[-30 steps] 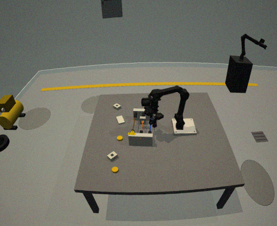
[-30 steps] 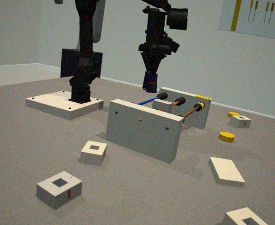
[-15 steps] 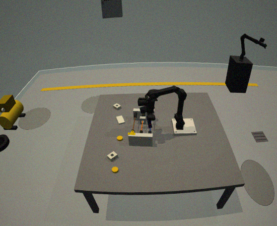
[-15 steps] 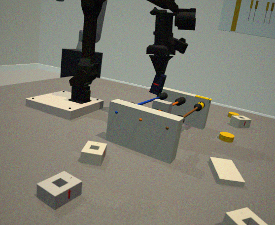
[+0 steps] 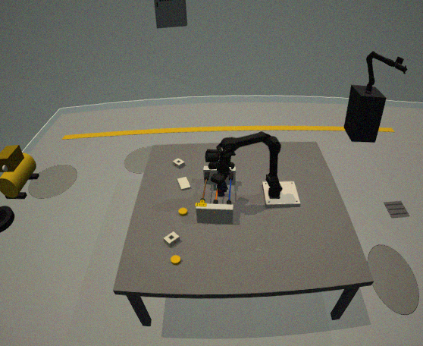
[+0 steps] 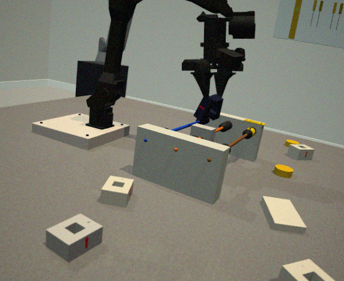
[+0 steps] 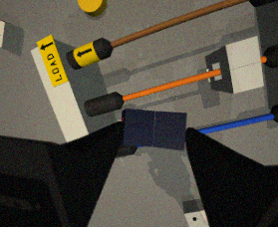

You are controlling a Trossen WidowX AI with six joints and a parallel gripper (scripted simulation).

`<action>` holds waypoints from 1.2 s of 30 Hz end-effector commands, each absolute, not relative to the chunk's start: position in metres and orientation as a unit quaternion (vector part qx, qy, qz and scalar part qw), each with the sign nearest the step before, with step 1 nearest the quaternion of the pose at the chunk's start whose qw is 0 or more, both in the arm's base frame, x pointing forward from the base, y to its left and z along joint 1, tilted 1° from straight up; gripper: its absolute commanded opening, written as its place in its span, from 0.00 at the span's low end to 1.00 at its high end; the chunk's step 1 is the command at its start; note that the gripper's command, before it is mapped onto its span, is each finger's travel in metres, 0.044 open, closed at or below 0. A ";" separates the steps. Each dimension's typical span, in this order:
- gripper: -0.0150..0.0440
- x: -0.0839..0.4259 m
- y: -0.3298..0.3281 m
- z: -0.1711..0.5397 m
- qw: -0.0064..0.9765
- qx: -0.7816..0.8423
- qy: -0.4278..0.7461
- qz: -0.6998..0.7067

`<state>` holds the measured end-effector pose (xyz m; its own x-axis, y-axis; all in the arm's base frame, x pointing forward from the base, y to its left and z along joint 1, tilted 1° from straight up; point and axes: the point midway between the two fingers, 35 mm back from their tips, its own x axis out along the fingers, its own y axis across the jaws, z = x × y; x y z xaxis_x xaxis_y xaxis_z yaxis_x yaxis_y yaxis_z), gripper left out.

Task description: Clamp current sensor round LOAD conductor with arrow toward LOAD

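Note:
The navy split-core sensor hangs from my gripper, which is shut on it. Its two halves are shut together in the exterior view. A red mark shows on one face; its pointing direction is too small to tell. In the wrist view the sensor covers part of the blue conductor. The brown conductor runs from the end wall with the yellow LOAD marker; nothing is clamped round it. A yellow sleeve there carries a black arrow.
The orange conductor lies between blue and brown, with a pale block at it. Two upright walls hold the conductor ends. White blocks and yellow discs stand around.

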<state>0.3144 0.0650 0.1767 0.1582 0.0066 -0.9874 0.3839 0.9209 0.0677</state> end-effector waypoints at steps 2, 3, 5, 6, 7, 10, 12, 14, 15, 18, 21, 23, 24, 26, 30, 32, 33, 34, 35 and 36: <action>0.25 0.327 0.064 0.177 0.736 0.222 0.613 -0.184; 0.25 0.330 0.064 0.177 0.732 0.236 0.608 -0.195; 0.25 0.334 0.064 0.176 0.725 0.263 0.598 -0.216; 0.25 0.336 0.064 0.176 0.722 0.276 0.593 -0.226; 0.25 0.339 0.064 0.176 0.717 0.289 0.588 -0.237; 0.25 0.345 0.064 0.175 0.704 0.329 0.571 -0.267; 0.25 0.350 0.064 0.175 0.693 0.355 0.558 -0.287; 0.25 0.354 0.064 0.174 0.682 0.380 0.545 -0.306; 0.25 0.356 0.063 0.174 0.676 0.393 0.539 -0.315; 0.25 0.363 0.063 0.173 0.656 0.430 0.517 -0.342; 0.25 0.370 0.063 0.173 0.634 0.467 0.495 -0.368; 0.25 0.374 0.062 0.172 0.619 0.490 0.479 -0.384; 0.25 0.376 0.062 0.172 0.610 0.502 0.471 -0.392; 0.25 0.381 0.062 0.171 0.593 0.525 0.454 -0.407; 0.25 0.389 0.061 0.170 0.559 0.567 0.421 -0.435; 0.25 0.391 0.061 0.169 0.552 0.574 0.415 -0.439; 0.25 0.391 0.061 0.169 0.552 0.574 0.415 -0.439; 0.25 0.391 0.061 0.169 0.552 0.574 0.415 -0.439; 0.25 0.391 0.061 0.169 0.552 0.574 0.415 -0.439; 0.25 0.391 0.061 0.168 0.552 0.574 0.415 -0.439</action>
